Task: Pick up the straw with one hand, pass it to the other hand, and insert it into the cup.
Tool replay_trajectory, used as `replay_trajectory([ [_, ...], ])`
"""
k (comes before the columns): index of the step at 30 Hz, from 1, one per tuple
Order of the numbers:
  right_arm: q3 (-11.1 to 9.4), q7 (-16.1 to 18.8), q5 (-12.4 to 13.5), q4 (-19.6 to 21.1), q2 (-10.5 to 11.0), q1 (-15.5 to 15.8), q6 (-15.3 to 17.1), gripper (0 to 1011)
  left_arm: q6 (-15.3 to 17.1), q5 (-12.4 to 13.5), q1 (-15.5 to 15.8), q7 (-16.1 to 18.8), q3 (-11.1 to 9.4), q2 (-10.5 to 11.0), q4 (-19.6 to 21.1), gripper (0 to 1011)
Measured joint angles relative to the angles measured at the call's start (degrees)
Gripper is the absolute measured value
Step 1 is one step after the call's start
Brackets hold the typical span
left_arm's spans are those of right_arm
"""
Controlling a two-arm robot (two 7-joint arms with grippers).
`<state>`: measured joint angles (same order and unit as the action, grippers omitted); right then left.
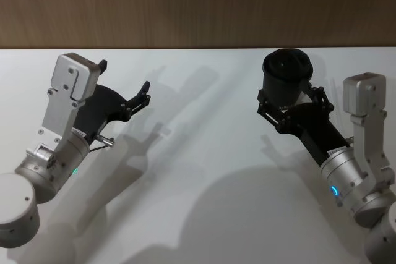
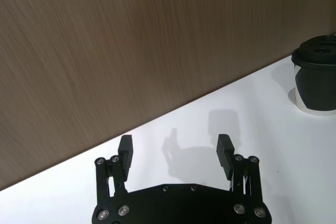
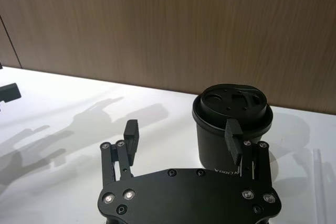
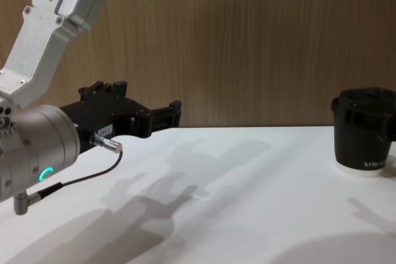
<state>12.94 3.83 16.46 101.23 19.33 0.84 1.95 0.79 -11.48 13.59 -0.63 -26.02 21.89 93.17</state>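
The right gripper [image 1: 291,97] is sitting wide open, empty, just beside the black paper cup [image 1: 286,72]; the left gripper [image 1: 124,75] is sitting spread, empty.

Cup [image 1: 288,73] on table [image 1: 204,183] far right, just behind right pincer [image 3: 181,129]; left pincer [image 1: 124,75] well apart, left.

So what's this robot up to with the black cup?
Nothing is being held yet. The right gripper hangs open close beside the black lidded cup, which stands on the white table. The left gripper is open too, low on the table's other side. A thin white straw lies on the table not far from the cup, untouched.
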Motion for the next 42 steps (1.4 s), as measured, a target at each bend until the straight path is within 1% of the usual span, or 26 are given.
replay_trajectory([
  [7,-0.48,0.08,0.07,-0.03,0.11,-0.02,0.13,1000,0.00,0.00,0.00,0.00,0.00,0.00,0.00,1003],
  [12,-1.63,0.48,0.62,0.04,0.76,0.12,0.80,1000,0.00,0.00,0.00,0.00,0.00,0.00,0.00,1003],
  [14,-2.56,0.81,1.11,0.38,1.28,0.50,1.53,1000,0.00,0.00,0.00,0.00,0.00,0.00,0.00,1003],
  [15,-2.56,0.81,1.11,0.38,1.28,0.50,1.53,1000,0.00,0.00,0.00,0.00,0.00,0.00,0.00,1003],
  [16,-3.14,0.91,1.41,0.68,1.59,0.82,1.96,1000,0.00,0.00,0.00,0.00,0.00,0.00,0.00,1003],
  [18,-3.66,1.07,1.67,0.96,1.87,1.11,2.33,1000,0.00,0.00,0.00,0.00,0.00,0.00,0.00,1003],
  [24,-6.04,1.77,3.14,2.49,3.14,2.70,4.48,1000,0.00,0.00,0.00,0.00,0.00,0.00,0.00,1003],
  [25,-6.04,1.77,3.14,2.49,3.14,2.70,4.48,1000,0.00,0.00,0.00,0.00,0.00,0.00,0.00,1003],
  [28,-7.30,2.11,3.89,3.41,3.77,3.47,5.94,1000,0.00,0.00,0.00,0.00,0.00,0.00,0.00,1003],
  [34,-8.64,2.11,4.69,4.42,4.15,4.35,8.02,1000,0.00,0.00,0.00,0.00,0.00,0.00,0.00,1003],
  [38,-9.80,1.32,5.18,5.31,4.15,4.92,10.38,1000,0.00,0.00,0.00,0.00,0.00,0.00,0.00,1003],
  [42,-10.40,0.81,5.38,5.76,4.10,5.18,11.76,1000,0.00,0.00,0.00,0.00,0.00,0.00,0.00,1003],
])
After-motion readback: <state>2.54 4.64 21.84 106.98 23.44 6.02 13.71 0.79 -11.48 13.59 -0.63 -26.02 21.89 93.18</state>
